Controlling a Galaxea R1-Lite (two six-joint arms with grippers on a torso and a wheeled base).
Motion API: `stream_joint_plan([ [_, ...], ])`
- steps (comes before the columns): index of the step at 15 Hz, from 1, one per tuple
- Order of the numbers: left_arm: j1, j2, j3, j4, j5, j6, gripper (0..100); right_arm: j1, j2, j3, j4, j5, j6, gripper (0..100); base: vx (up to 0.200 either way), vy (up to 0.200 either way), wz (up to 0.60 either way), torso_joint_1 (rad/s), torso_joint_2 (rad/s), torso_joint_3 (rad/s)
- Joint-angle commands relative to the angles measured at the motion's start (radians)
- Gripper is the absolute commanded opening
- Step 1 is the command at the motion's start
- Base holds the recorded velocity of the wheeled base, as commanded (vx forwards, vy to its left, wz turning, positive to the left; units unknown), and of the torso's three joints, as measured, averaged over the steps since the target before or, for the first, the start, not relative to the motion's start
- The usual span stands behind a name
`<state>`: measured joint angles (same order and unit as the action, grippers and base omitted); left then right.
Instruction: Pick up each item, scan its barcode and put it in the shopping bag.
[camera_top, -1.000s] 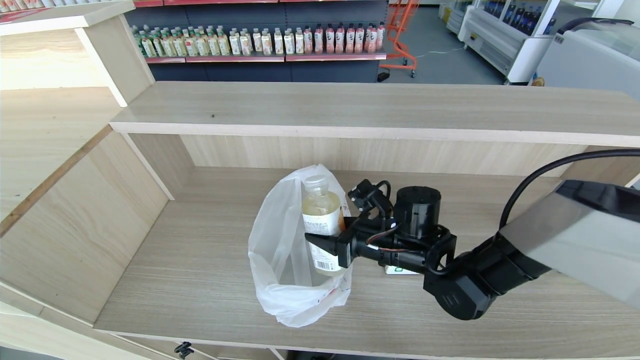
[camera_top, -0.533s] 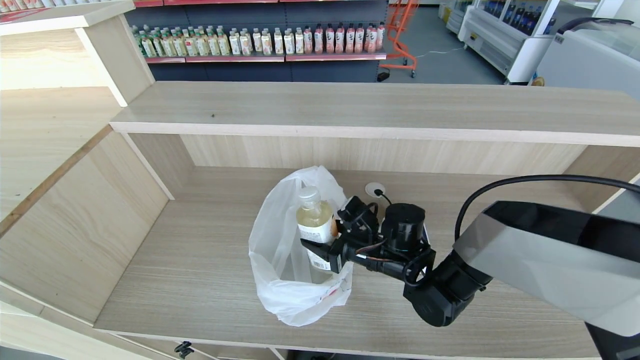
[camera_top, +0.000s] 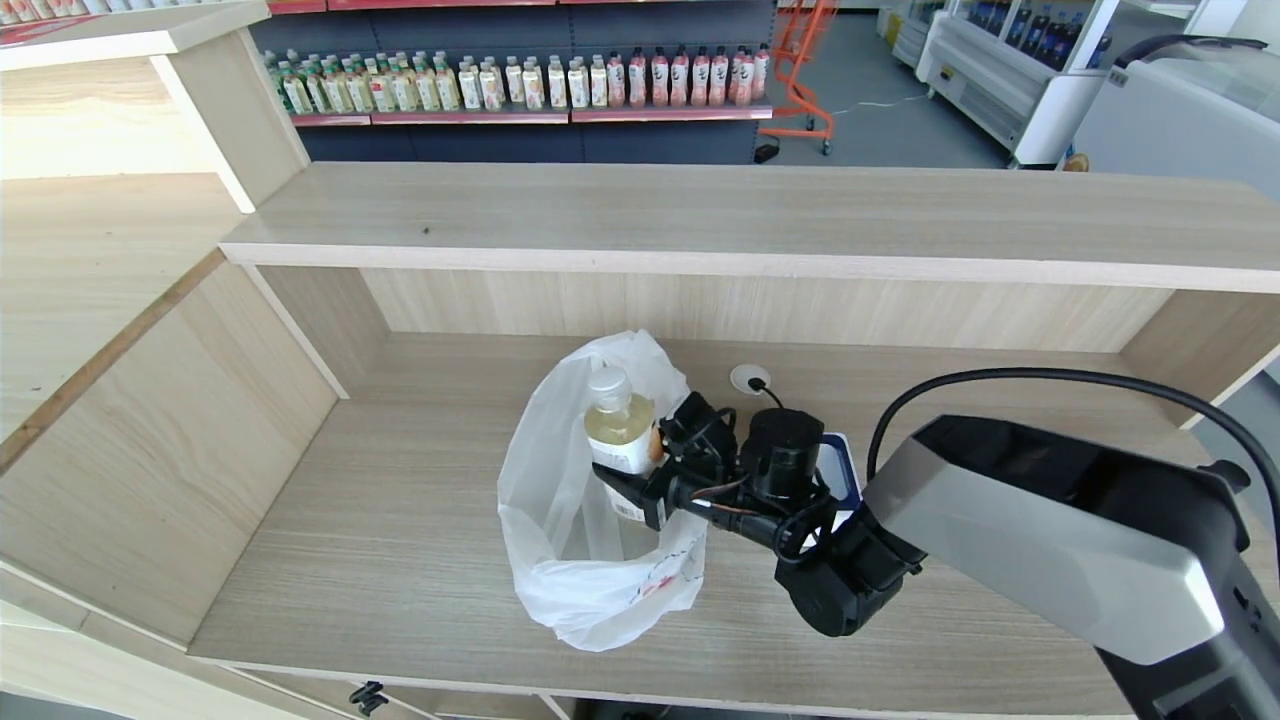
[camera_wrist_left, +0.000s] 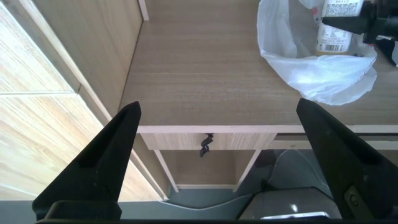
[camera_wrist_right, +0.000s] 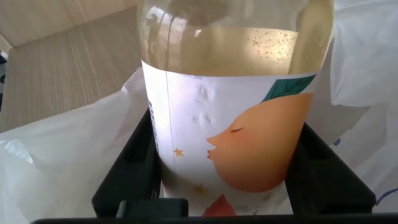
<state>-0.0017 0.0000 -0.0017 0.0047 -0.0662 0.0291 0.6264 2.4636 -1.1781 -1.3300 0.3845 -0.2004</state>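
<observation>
One bottle (camera_top: 620, 432), one bag (camera_top: 560, 570), the latter on the single worktop (camera_top: 400, 520). One white device (camera_top: 843, 470) shows partly behind the arm, and there's one cable port (camera_top: 750, 379). End effectors, two: right end effector (camera_top: 625, 468), left end effector (camera_wrist_left: 217, 162).

A pale wooden counter (camera_top: 700, 215) stands before shop shelves (camera_top: 470, 118) of bottled drinks, with white freezers (camera_top: 1000, 95) along a grey floor (camera_top: 880, 125).

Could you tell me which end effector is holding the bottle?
The right end effector, shut on the bottle at the shopping bag; the left end effector is open, holding nothing.
</observation>
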Motion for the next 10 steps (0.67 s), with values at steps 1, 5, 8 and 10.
stream_joint_plan([
  [1, 0.000, 0.002, 0.000, 0.000, 0.000, 0.000, 100, 0.001, 0.021, -0.017, -0.005, 0.001, -0.004, 100, 0.000, 0.000, 0.00, 0.000, 0.00, 0.000],
  [5, 0.000, 0.002, 0.002, 0.000, 0.000, 0.000, 100, -0.001, 0.014, -0.012, -0.009, -0.001, -0.013, 100, 0.000, 0.000, 0.00, 0.000, 0.00, 0.000],
  [8, 0.000, 0.000, 0.000, 0.000, 0.000, 0.000, 100, -0.020, -0.068, 0.014, -0.001, 0.002, 0.104, 100, 0.000, 0.000, 0.00, 0.000, 0.00, 0.000],
  [10, 0.000, 0.002, 0.000, 0.000, 0.000, 0.000, 100, -0.050, -0.157, 0.063, 0.008, 0.001, 0.234, 100, 0.000, 0.000, 0.00, 0.000, 0.00, 0.000],
])
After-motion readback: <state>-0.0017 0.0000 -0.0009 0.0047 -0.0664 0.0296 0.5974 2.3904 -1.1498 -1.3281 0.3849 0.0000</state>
